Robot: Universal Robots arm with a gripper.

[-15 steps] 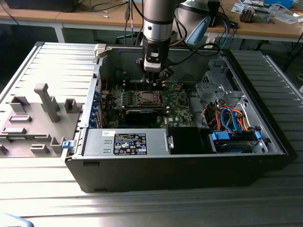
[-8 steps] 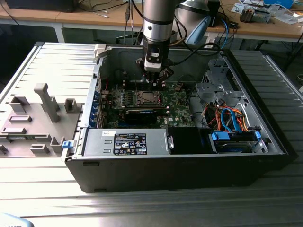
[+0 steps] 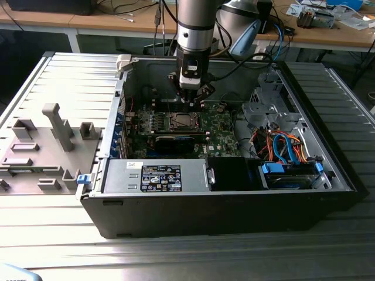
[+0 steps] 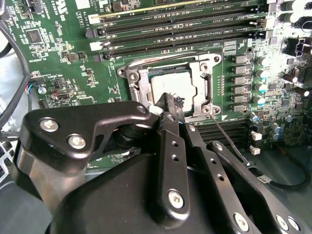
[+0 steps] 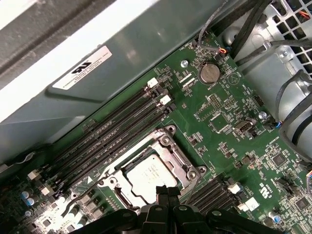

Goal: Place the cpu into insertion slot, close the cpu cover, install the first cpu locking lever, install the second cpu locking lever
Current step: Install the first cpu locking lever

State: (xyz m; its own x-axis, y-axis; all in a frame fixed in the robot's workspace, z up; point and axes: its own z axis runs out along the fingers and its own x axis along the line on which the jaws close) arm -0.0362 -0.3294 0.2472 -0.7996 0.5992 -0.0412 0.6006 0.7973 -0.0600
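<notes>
The cpu (image 4: 176,87) lies flat in the insertion slot (image 3: 181,121), with the cpu cover (image 4: 138,82) down around it. The jaws are together, their fingertips (image 4: 169,103) at the cover's edge and seemingly touching it. Memory slots (image 4: 180,27) crowd two opposite sides of the slot. A thin lever (image 4: 229,141) sticks out past one corner. In the exterior view the arm (image 3: 195,29) stands upright, with open room around it inside the case (image 3: 234,216).
</notes>
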